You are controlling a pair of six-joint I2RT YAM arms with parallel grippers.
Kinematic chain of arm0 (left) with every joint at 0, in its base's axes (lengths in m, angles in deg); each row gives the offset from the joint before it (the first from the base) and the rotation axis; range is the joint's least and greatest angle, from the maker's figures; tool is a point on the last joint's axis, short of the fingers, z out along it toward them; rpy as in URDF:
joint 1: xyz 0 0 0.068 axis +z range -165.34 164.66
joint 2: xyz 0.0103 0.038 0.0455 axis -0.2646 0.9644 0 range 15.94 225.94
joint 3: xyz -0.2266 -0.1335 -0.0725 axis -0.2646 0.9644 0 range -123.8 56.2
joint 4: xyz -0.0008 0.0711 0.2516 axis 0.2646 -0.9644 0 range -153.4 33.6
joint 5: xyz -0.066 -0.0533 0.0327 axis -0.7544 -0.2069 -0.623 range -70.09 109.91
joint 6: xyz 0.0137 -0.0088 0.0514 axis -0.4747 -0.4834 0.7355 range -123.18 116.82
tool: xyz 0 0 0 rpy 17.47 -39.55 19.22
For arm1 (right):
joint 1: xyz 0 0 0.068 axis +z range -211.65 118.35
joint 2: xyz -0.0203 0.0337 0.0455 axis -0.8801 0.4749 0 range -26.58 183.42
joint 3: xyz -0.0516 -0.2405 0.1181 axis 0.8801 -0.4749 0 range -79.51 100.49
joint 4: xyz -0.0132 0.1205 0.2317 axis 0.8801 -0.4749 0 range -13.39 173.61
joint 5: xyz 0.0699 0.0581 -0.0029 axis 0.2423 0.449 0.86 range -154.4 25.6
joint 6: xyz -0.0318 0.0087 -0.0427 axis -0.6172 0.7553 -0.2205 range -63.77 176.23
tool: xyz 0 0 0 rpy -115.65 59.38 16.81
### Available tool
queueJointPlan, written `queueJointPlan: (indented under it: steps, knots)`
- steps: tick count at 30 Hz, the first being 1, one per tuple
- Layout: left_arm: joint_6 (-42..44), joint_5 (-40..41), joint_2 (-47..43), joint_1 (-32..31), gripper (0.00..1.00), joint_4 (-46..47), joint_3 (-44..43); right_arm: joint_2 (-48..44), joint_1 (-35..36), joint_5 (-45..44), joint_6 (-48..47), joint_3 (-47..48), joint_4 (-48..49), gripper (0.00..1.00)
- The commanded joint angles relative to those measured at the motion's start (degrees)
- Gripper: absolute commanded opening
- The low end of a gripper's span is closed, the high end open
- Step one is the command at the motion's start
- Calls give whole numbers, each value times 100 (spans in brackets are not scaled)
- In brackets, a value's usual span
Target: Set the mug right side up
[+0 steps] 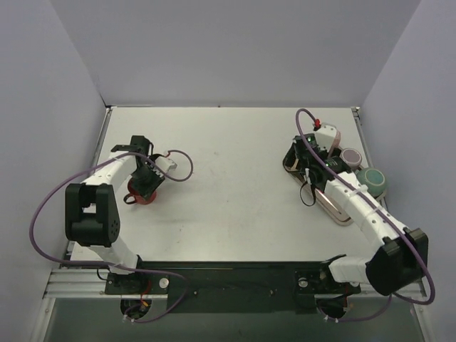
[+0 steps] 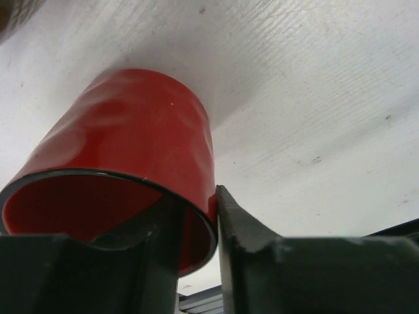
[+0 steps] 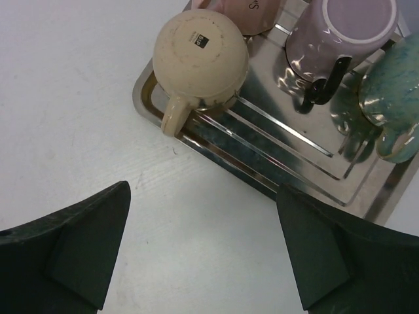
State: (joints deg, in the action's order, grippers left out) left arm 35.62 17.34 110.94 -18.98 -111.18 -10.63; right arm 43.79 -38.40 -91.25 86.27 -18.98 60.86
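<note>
Left wrist view, nearest first: the left hand (image 2: pixel 194 210) is clenched on the wall of the red mug (image 2: pixel 137 131) at its rim. One finger sits inside the mouth, and the outer finger (image 2: pixel 239 229) presses the outside just beside the lip. The mug therefore lies straight ahead of this hand. Its open mouth faces back toward the wrist, and its closed base points away at the white surface (image 2: pixel 314 98). Its long axis runs from the fingers out toward that surface, leaning somewhat rather than square to it. I cannot tell whether the base touches down, though a shadow gathers right under it. No handle shows from here. With the mouth toward the hand and the base toward the surface, I judge the turn nearly made. What remains depends on bringing that axis plumb and settling the base before letting go. In the top external view, the left hand (image 1: pixel 146 174) hangs over the mug (image 1: pixel 141 196) at the left side of the surface, well apart from the other arm, so the left arm is plainly the nearer one. Farther off, the right hand (image 3: pixel 203 196) is spread wide and grasps nothing. It hovers near a metal tray (image 3: pixel 275 176) carrying a cream mug (image 3: pixel 200 55) base-up and other mugs beyond.
</note>
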Motion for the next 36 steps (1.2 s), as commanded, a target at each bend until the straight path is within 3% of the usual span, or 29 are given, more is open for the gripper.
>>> queueJointPlan:
  steps: [1, 2, 5, 9, 16, 19, 22, 23, 24, 25, 28, 31, 36]
  knots:
    - [223, -226, -69, 12, 46, 363, 108, 810, -22, -768, 589, -51, 901, 87]
    - [250, -253, -156, 12, 50, 346, 135, 1169, -30, -882, 799, 71, 929, 87]
    - [259, -445, -333, 30, 85, 39, -92, 1874, -39, -1268, 1126, 415, 833, 86]
    - [198, -797, -824, 21, 87, -611, -523, 2744, -109, -1429, 1732, 890, 675, 85]
    - [-5, -1026, -1791, 21, 91, -788, -850, 3694, -364, -1235, 1979, 1347, 649, 69]
    - [92, -1263, -2020, -31, 92, -937, -867, 3809, -523, -955, 2224, 1216, 631, 58]
    - [74, -1369, -2213, -58, 92, -999, -920, 3853, -584, -866, 2260, 1057, 718, 40]
    - [66, -1387, -2240, -75, 93, -1008, -937, 3844, -593, -822, 2243, 996, 753, 25]
    - [22, -1422, -2284, -84, 93, -1008, -981, 3835, -628, -726, 2208, 943, 841, 19]
    - [4, -1465, -2302, -93, 93, -1043, -1016, 3766, -628, -690, 2129, 882, 876, 0]
    - [-40, -1964, -2346, -111, 93, -1367, -1332, 3485, -576, -664, 1717, 732, 955, 0]
    - [-276, -2519, -2521, -111, 93, -1290, -1508, 2583, -488, -620, 1374, 312, 1157, 0]
    - [-1566, -2827, -2899, -49, 97, 87, -1509, 814, 135, -724, 321, -295, 1895, 0]
